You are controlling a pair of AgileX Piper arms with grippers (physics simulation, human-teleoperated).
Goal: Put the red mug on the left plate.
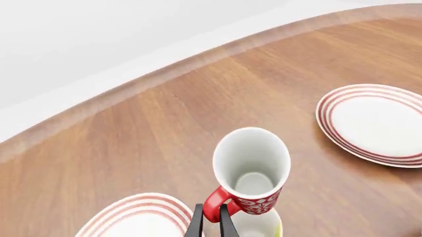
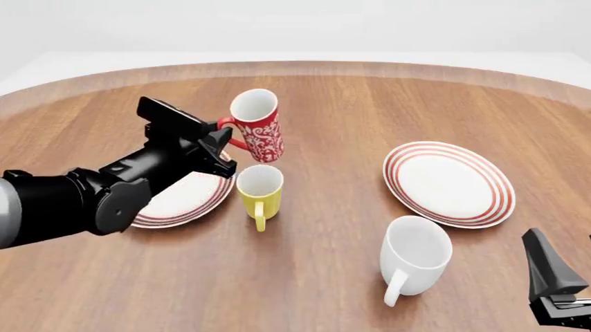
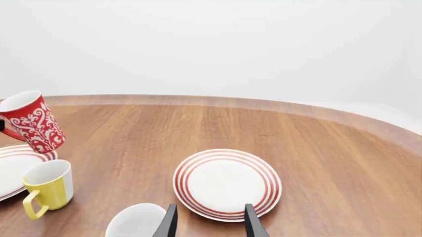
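**Red mug in the air, plate just below**

While you hold the red mug (image 1: 252, 170) by its handle, look at the left wrist view first. Your left gripper (image 1: 211, 221) has its 2 dark fingers pinched tight on the red handle. The mug hangs just past the fingertips, with its white inside facing the camera. The left plate (image 1: 142, 215) peeks in beside the fingers, and the yellow mug (image 1: 254, 227) sits right under the red one. The other plate (image 1: 376, 123) is well apart.

Next, the front view. The red mug (image 2: 257, 124) is lifted off the table (image 2: 333, 90) and tilted. It floats just past the right edge of the left plate (image 2: 180, 200), close above the yellow mug (image 2: 259, 192). I think you should move it toward the plate's middle, away from the yellow mug. Then stand it up straight, go down slowly, and let go only when it rests flat. The white mug (image 2: 416, 254) is far from your path.

Last, the right wrist view. Your right gripper (image 3: 209, 221) is spread wide and holds nothing. It hangs near the other plate (image 3: 228, 183). Keep it there.
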